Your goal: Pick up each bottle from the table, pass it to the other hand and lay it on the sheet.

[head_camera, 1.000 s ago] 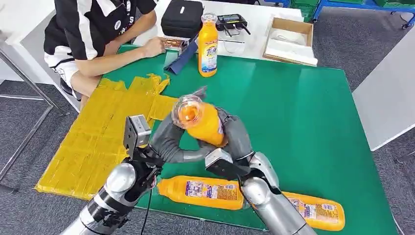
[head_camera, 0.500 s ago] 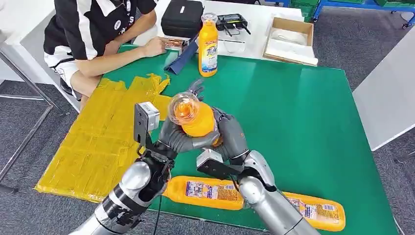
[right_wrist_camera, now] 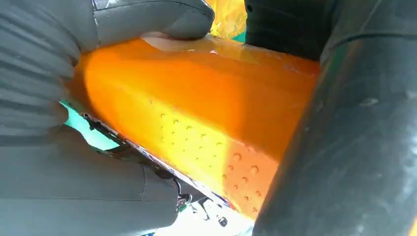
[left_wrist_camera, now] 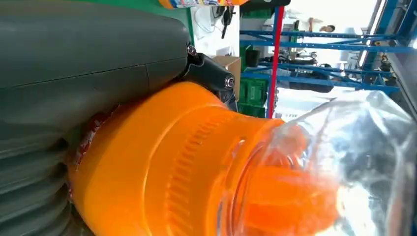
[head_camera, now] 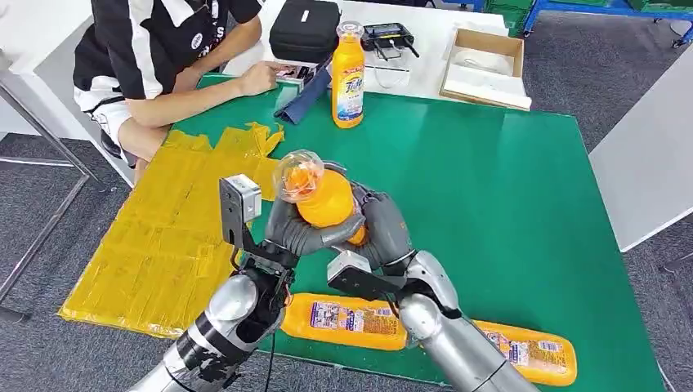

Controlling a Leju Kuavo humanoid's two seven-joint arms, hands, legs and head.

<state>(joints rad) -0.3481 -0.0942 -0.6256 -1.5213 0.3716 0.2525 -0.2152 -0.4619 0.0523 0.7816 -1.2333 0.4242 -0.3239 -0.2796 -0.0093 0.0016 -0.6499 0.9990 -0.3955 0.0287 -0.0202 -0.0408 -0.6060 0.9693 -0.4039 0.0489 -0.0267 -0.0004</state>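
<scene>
Head view: your left hand (head_camera: 298, 229) and right hand (head_camera: 380, 224) both clasp the orange bottle (head_camera: 323, 196), hiding its label; two bottles (head_camera: 347, 320) lie below.

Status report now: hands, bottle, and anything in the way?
Both hands, left hand and right hand, grip one bottle above the table. Sheet left of it, nothing in between.

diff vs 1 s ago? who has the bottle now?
The left hand has closed in around the held bottle, which has shifted toward the yellow sheet, cap leading. Both hands grip it now; the right hand has not let go, so the handover is mid-way. Unmoved: two bottles lying at the near edge, the upright bottle at the far side, the seated person.
</scene>
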